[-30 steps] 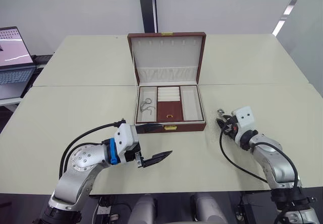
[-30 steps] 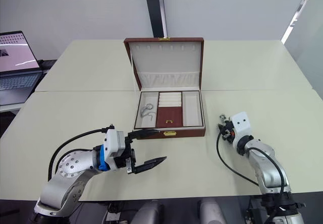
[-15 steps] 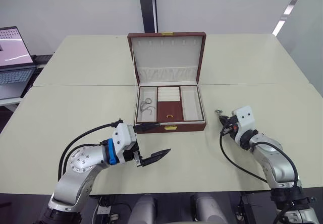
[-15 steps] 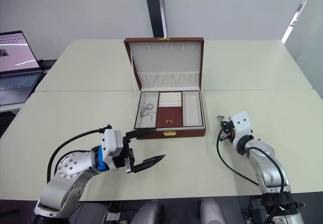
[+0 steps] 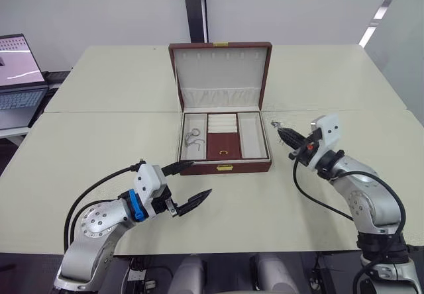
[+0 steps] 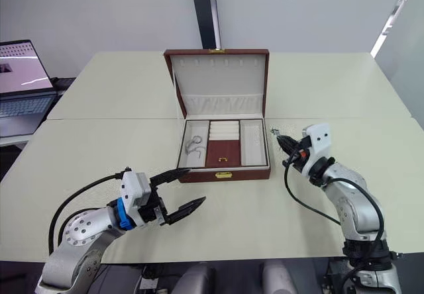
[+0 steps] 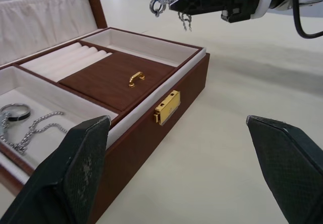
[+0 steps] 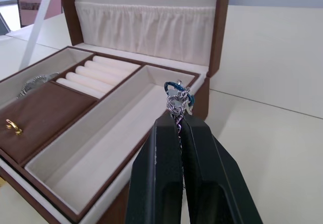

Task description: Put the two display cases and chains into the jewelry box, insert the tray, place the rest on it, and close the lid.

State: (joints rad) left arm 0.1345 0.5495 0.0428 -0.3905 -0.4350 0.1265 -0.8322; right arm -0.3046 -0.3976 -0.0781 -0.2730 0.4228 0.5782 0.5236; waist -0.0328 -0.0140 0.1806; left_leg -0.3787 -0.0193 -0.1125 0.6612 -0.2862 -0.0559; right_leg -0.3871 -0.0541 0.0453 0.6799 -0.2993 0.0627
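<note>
Jewelry box [image 5: 223, 146] lies open; right fingers [image 8: 171, 148] pinch a chain [image 8: 178, 100] beside it, left fingers [image 5: 194, 202] spread.

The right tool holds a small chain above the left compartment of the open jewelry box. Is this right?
Not quite. The right tool holds the chain by the right compartment of the open jewelry box, near its outer edge; the right wrist view shows it.

jewelry box [image 5: 224, 145] mid-table, laptop [image 5: 18, 75] far left
</note>
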